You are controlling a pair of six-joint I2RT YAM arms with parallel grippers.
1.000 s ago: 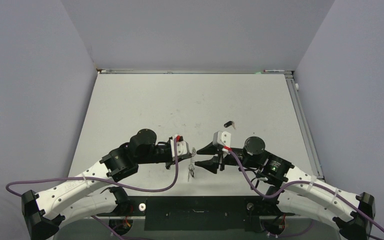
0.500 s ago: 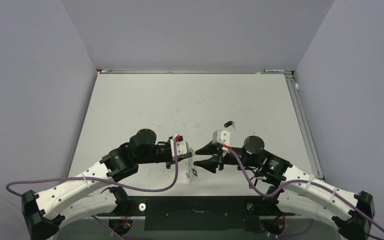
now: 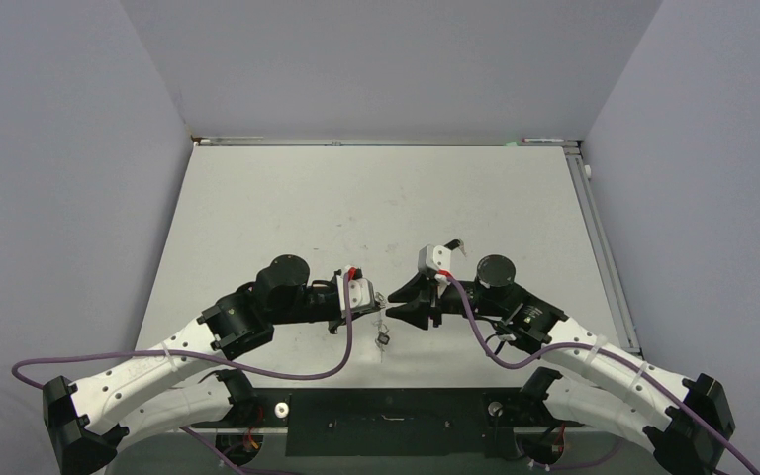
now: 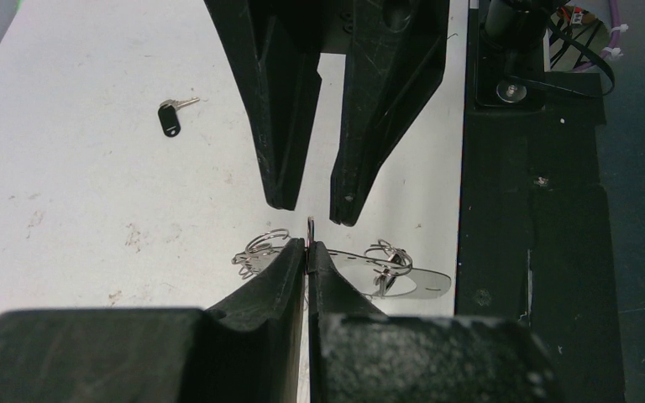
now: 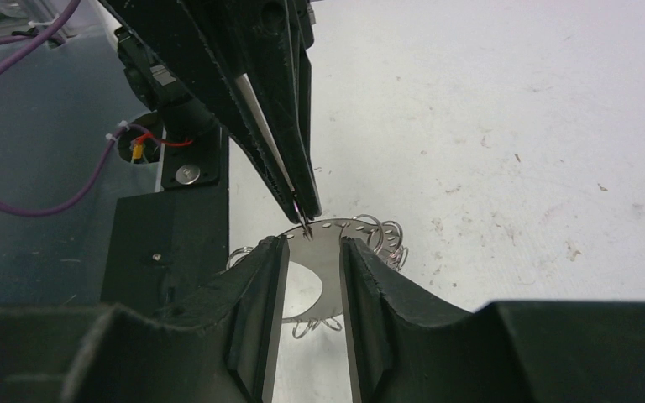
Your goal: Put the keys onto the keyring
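Left claw [image 4: 306, 250] pinches keyring [image 4: 420, 281] rim — right claw [image 4: 317, 208] gapes just short of it

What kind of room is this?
Most likely a robot lab's test booth: plain grey walls box in a white table, a left arm and a right arm are bolted at its near edge, and purple cables trail from them.

We're looking into a robotics lab cell: plain grey walls [image 3: 59, 148] are boxing in a scuffed white table [image 3: 356, 198], the left arm [image 3: 148, 371] and right arm [image 3: 604, 366] are sitting bolted by a black base plate [image 3: 386, 421], and purple cables [image 5: 34, 211] are trailing off them.
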